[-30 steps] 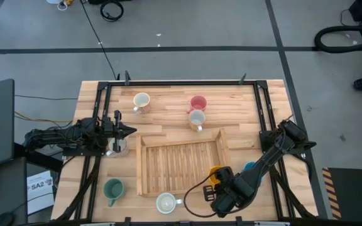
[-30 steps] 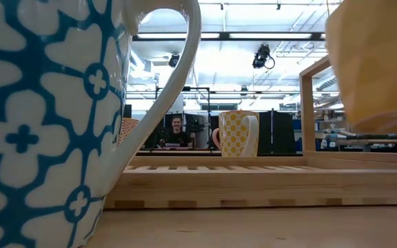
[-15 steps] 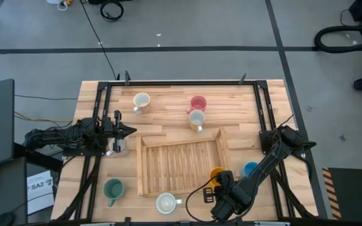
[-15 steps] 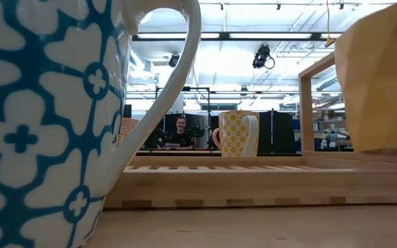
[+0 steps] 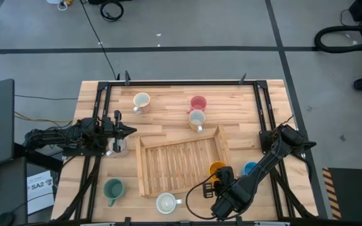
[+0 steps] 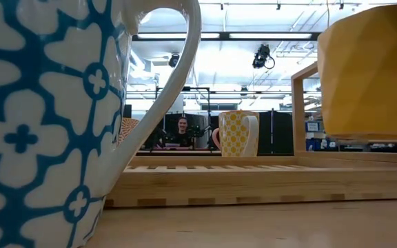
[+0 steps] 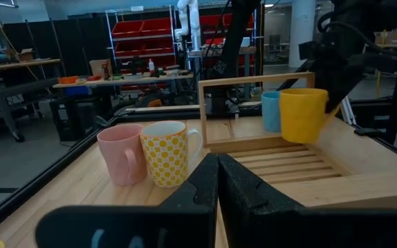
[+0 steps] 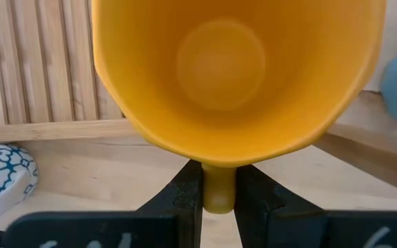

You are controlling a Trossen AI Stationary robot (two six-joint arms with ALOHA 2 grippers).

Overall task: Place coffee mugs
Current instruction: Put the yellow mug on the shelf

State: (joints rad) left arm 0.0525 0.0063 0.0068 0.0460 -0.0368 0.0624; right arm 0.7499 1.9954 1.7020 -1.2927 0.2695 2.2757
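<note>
1. Since a second ago, the orange mug (image 5: 217, 169) has shifted a little toward the table's middle, and the tray (image 5: 144, 168) has turned slightly, its right wall now slanted, as if it had been nudged.

2. That mug hangs upright at the tray's near right corner, clear of the slats in the low view, mouth up, with its handle clamped between the fingers of the right gripper (image 8: 218, 189), which is closed on it.

3. Whether the mug's base is fully inside the corner or over the rim is hard to tell from above; it probably overlaps the wall.

4. To do the step well, the right arm should carry the mug farther inward over the slats before lowering, so the base clears the wall and does not push the tray again.

5. It should come down level and release only once the base sits flat, then back out along the handle's line.

6. The blue mug (image 5: 250, 169) stands just outside that corner, so the withdrawal should avoid sweeping toward it.

7. The patterned mug (image 5: 166, 202) sits just beyond the tray's near wall.

8. The left gripper (image 5: 126, 131), shut and empty, waits by the tray's left side, above a pale mug (image 5: 116, 148).
</note>
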